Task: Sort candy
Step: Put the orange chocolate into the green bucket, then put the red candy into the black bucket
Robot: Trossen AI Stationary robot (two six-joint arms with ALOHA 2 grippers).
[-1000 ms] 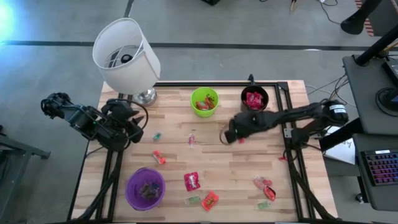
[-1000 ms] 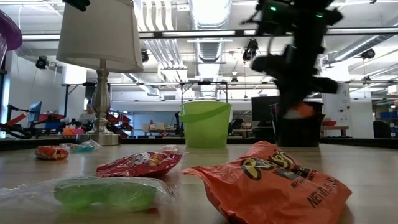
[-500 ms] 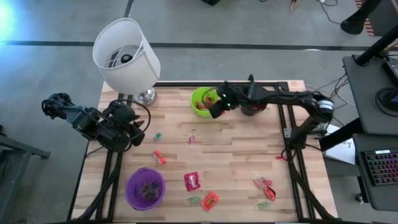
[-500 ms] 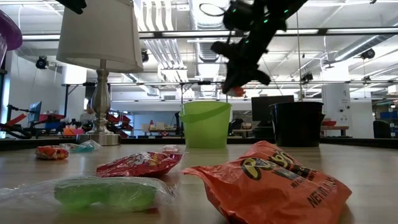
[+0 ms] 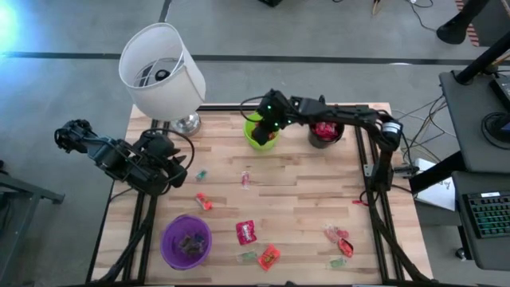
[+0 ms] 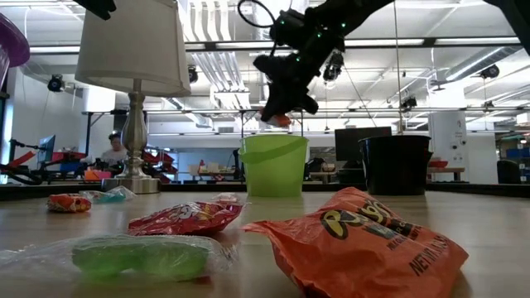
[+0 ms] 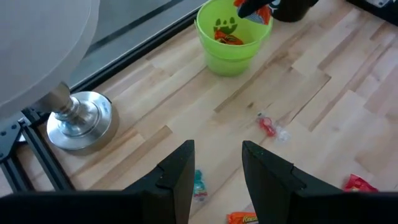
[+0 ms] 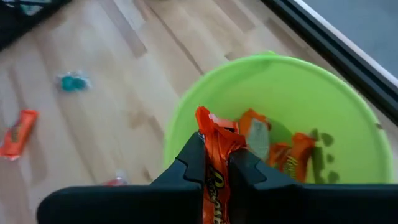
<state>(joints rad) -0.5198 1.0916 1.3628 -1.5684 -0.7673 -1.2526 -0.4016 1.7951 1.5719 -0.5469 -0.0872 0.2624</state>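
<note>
Here, nearest the low camera, an orange packet (image 6: 364, 236) lies flat on the table (image 5: 303, 199) beside a red packet (image 6: 184, 217) and a clear-wrapped green sweet (image 6: 128, 257). In the high view these sit toward six o'clock, with more candy (image 5: 339, 237) at about five o'clock and a purple cup (image 5: 186, 241) at seven. Farther in, small sweets (image 5: 203, 201) are scattered near the table's centre. At nine o'clock the left gripper (image 7: 214, 165) hangs over the boards, its fingers parted and empty. At twelve o'clock stands the green cup (image 5: 262, 130), orange wrappers already inside; the right gripper (image 8: 216, 163) is poised directly above it, clenched on an orange wrapped candy (image 8: 215, 146). Just beside it at one o'clock is the black cup (image 5: 326, 129) holding red candy. At eleven o'clock a lamp (image 5: 162, 70) rises.
</note>
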